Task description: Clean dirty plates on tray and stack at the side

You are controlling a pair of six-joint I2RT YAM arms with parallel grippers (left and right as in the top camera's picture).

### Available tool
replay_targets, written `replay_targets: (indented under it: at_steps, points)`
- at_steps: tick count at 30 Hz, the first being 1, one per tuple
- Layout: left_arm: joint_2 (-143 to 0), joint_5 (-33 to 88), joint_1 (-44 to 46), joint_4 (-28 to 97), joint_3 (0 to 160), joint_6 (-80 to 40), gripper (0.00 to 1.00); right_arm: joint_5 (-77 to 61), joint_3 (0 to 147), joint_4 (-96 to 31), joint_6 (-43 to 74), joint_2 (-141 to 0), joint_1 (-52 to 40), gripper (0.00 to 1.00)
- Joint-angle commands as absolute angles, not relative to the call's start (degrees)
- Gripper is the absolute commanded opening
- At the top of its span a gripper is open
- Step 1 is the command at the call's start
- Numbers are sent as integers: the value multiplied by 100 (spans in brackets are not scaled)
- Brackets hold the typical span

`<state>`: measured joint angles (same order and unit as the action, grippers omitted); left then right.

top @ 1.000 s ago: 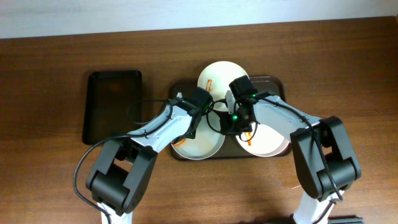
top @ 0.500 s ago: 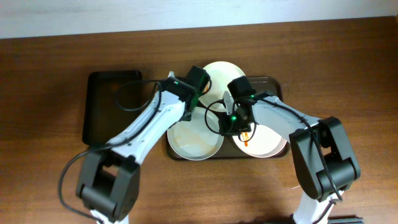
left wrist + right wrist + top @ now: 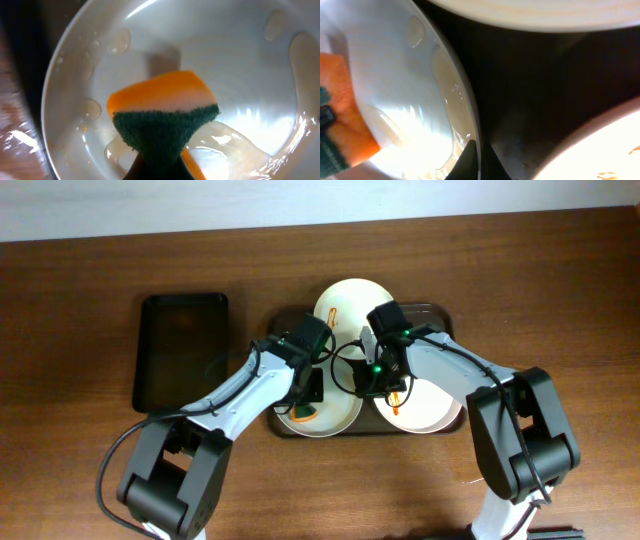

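Three plates (image 3: 345, 300) on tray (image 3: 448, 310) — none stacked. Left gripper (image 3: 157, 170) clamps sponge (image 3: 162, 115) over wet plate (image 3: 240, 60), tray's near-left corner; right gripper (image 3: 477, 160) pinches its rim. Right plate (image 3: 440, 408) smeared — most cleaning seemingly remains.

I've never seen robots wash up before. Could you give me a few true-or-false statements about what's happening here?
1. The left claw holds an orange-and-green sponge in a wet plate. True.
2. The plates are stacked in one pile. False: they lie spread over the tray.
3. The right claw pinches the rim of the plate under the sponge. True.
4. The right-hand plate is spotless. False: it bears an orange-red smear.
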<state>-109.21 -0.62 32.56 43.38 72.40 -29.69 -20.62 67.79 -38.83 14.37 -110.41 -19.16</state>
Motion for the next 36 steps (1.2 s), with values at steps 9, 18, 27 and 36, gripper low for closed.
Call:
replay_targets:
  at_steps: [9, 18, 27, 36]
  points:
    - [-10901, -1229, 3284, 3704, 6368, -2976, 0, -1730, 6945, -4121, 1444, -11006, -1922, 4]
    - [-10868, -3339, 3284, 4115, 6558, -2976, 0, -1614, 6947, -4121, 1446, -11006, -1922, 4]
    - [-9225, -3124, 3068, 4285, 7229, -3795, 0, -1520, 7529, -4834, 1380, -10984, -2211, 4]
    - [-9220, -2296, 2053, 4381, 7150, -3205, 0, 906, 9386, -6696, 1627, -10973, -3168, 4]
